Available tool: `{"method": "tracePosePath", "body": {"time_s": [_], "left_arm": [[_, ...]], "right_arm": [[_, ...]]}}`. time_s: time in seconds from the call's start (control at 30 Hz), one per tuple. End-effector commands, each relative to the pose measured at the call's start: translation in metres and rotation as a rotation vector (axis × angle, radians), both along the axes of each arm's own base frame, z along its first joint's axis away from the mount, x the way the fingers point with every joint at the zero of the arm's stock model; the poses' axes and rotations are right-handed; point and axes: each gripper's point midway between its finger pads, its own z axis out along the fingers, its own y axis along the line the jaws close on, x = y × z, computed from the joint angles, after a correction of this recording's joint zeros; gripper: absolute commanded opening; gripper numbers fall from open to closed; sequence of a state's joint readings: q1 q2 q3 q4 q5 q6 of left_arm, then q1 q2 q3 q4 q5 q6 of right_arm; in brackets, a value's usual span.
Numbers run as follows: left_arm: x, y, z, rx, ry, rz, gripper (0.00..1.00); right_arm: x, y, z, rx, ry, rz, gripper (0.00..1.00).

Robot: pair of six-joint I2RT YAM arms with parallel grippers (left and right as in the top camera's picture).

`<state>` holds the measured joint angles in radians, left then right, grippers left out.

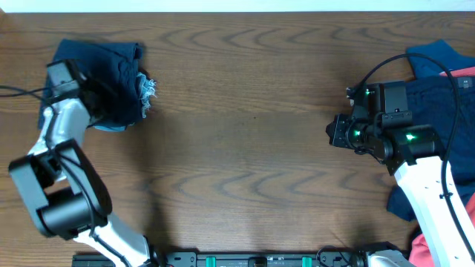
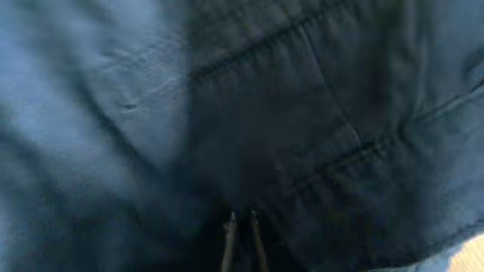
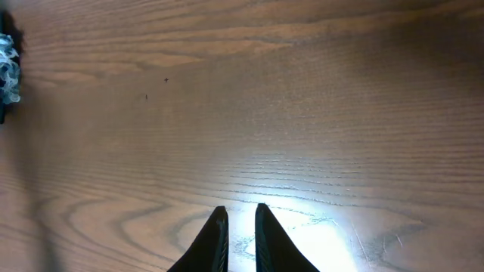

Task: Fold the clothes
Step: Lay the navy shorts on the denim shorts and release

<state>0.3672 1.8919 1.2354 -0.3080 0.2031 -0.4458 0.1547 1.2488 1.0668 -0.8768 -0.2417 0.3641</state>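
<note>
Folded dark-navy shorts [image 1: 111, 63] lie at the table's far left on top of light-blue frayed denim shorts [image 1: 148, 93]. My left gripper [image 1: 93, 93] is over this pile. In the left wrist view its fingertips [image 2: 242, 221] are closed together, right against the navy fabric [image 2: 302, 113], with no fabric bunched between them. My right gripper [image 1: 332, 133] hovers over bare wood at the right, shut and empty, which also shows in the right wrist view [image 3: 240, 215]. The denim fringe [image 3: 7, 72] shows at that view's left edge.
A heap of garments lies at the right edge under my right arm: a blue piece [image 1: 434, 55], dark navy cloth [image 1: 427, 96] and coral-red fabric [image 1: 466, 80]. The wooden table [image 1: 245, 148] spans between the two piles.
</note>
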Motion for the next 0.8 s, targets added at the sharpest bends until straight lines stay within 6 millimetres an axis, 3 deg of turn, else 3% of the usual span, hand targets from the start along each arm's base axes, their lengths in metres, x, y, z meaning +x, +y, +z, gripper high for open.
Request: {"method": "tracePosePath", "body": {"time_s": [0.0, 0.07, 0.13, 0.27, 0.37, 0.47, 0.57, 0.67, 0.77], "left_arm": [[0.005, -0.014, -0.005, 0.024, 0.015, -0.071, 0.16], [0.007, -0.017, 0.003, 0.026, -0.003, -0.08, 0.17], [0.009, -0.022, 0.019, 0.014, -0.043, -0.101, 0.25], [0.007, -0.034, 0.076, 0.014, -0.138, -0.174, 0.3], [-0.008, -0.047, 0.126, 0.05, -0.184, -0.258, 0.36], [-0.035, -0.064, 0.174, 0.127, -0.201, -0.372, 0.46], [-0.07, -0.086, 0.212, 0.192, -0.204, -0.489, 0.5], [-0.111, -0.106, 0.232, 0.234, -0.188, -0.573, 0.55], [-0.147, -0.121, 0.245, 0.248, -0.187, -0.615, 0.63]], "right_arm": [[0.002, -0.002, 0.004, 0.001, -0.01, -0.014, 0.11], [0.002, -0.002, 0.004, 0.001, -0.011, -0.014, 0.11], [0.002, -0.001, 0.004, 0.008, -0.009, -0.019, 0.09], [0.002, -0.001, 0.012, 0.013, -0.032, -0.017, 0.09], [0.005, -0.001, 0.028, 0.019, -0.098, -0.014, 0.09], [0.007, 0.0, 0.052, 0.031, -0.201, -0.007, 0.09], [0.004, -0.001, 0.079, 0.037, -0.299, -0.002, 0.08], [-0.006, -0.002, 0.1, 0.032, -0.386, 0.023, 0.15], [-0.021, -0.003, 0.119, -0.016, -0.483, 0.098, 0.31]]}}
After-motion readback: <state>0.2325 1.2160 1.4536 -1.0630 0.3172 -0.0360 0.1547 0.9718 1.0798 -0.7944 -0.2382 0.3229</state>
